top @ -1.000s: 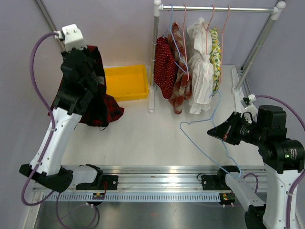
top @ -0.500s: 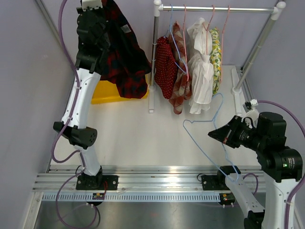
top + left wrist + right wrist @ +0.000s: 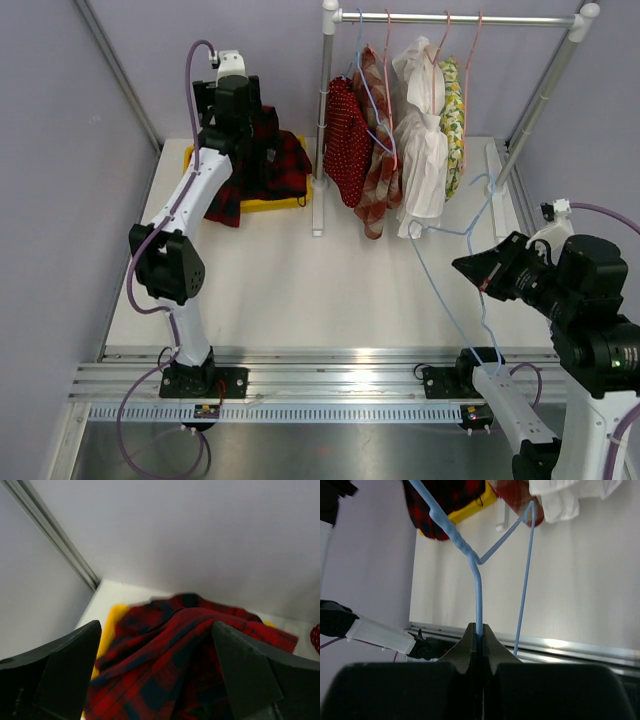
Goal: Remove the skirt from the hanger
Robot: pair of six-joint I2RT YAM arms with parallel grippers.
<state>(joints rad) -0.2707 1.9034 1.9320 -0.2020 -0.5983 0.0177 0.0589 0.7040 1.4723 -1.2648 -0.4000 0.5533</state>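
Two arms work at a white table [image 3: 300, 290]. The left gripper [image 3: 156, 630] sits in the upper left of the overhead frame. Its fingers [image 3: 65, 675] are spread wide and hold nothing. The red-and-black plaid fabric skirt [image 3: 268, 165] lies just below them. It is heaped in the shallow yellow plastic tray [image 3: 190, 156] at the back left of the table, and one fold spills over the tray's near left edge onto the tabletop. In the left wrist view the skirt fills the gap between the fingers without touching either one (as far as the blur allows).

The right gripper [image 3: 470, 268] is at the lower right of the overhead frame. It is clamped tight on the light blue wire hanger [image 3: 478, 597], and the jaws meet on one of its shoulders. The hanger is bare and held off the table. Its hook points toward the upper right, close to the white garment [image 3: 420, 150] on the silver metal clothes rail [image 3: 460, 18]. A red dotted garment [image 3: 347, 140] hangs at the left end of the same rail.
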